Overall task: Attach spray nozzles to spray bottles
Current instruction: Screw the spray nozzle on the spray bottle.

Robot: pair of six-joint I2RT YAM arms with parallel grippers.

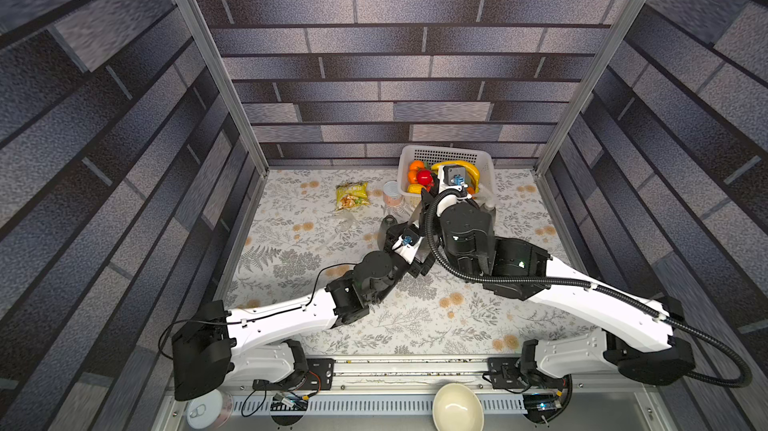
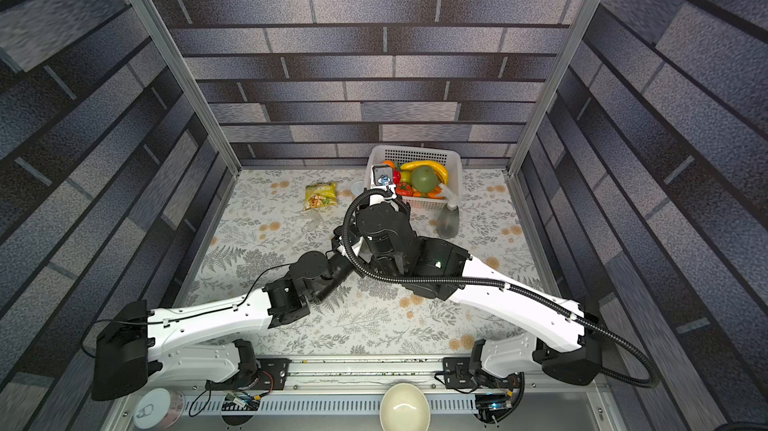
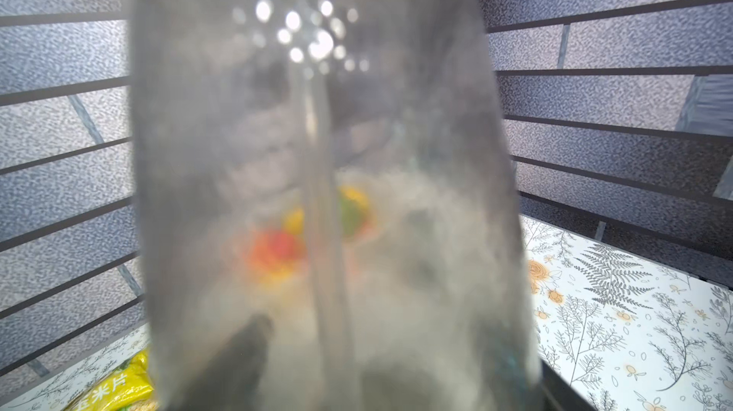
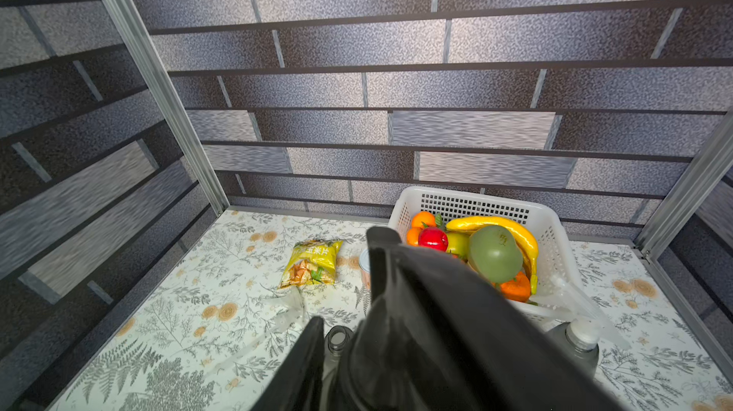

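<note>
Gripping a smoky-grey spray bottle (image 3: 317, 191) with a thin tube inside, the left end effector (image 1: 413, 242) sits just toward 12 o'clock of the worktop (image 1: 336, 352) centre. The right end effector (image 4: 341, 373) hangs directly over that bottle; whether its jaws clasp anything cannot be told. An open-necked bottle (image 4: 339, 339) stands just beside at 10 o'clock; a clear nozzle (image 4: 289, 306) lies at 11 o'clock.

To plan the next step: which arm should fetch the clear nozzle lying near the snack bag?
Right, likely: the left jaws are busy holding a grey bottle, while the clear nozzle lies free in the right wrist view.
</note>
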